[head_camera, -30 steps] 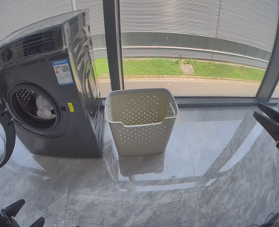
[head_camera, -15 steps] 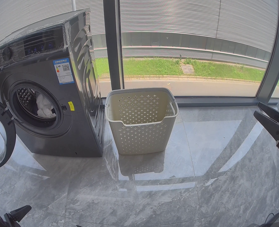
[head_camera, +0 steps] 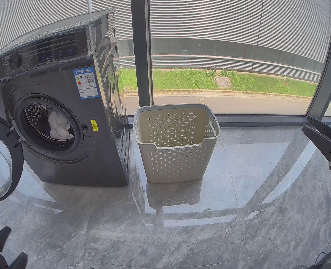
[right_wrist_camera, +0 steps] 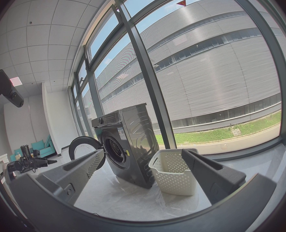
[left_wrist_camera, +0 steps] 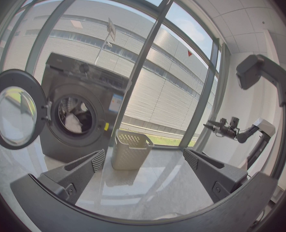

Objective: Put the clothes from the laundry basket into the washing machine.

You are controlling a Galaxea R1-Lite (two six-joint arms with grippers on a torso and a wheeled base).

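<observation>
A cream perforated laundry basket [head_camera: 176, 142] stands on the floor beside the grey washing machine [head_camera: 66, 101], and no clothes show inside it. The machine's round door [head_camera: 1, 157] hangs open to the left. White clothes [head_camera: 60, 126] lie in the drum. My left gripper [head_camera: 5, 249] is low at the near left, open, holding nothing. My right gripper [head_camera: 316, 135] hovers at the far right, open, nothing in it. In the left wrist view the basket [left_wrist_camera: 129, 149] and the clothes [left_wrist_camera: 72, 123] in the drum lie beyond my open left gripper [left_wrist_camera: 143, 160]. The right wrist view shows the basket [right_wrist_camera: 173, 171] past my open right gripper [right_wrist_camera: 143, 160].
A glass wall with a dark pillar [head_camera: 140, 45] rises just behind the machine and basket. Polished grey marble floor [head_camera: 195, 225] spreads wide in front and to the right of the basket.
The head camera has shifted, so machine and basket sit further right in the picture. My left gripper has risen and moved further left at the near edge. The right gripper holds its place.
</observation>
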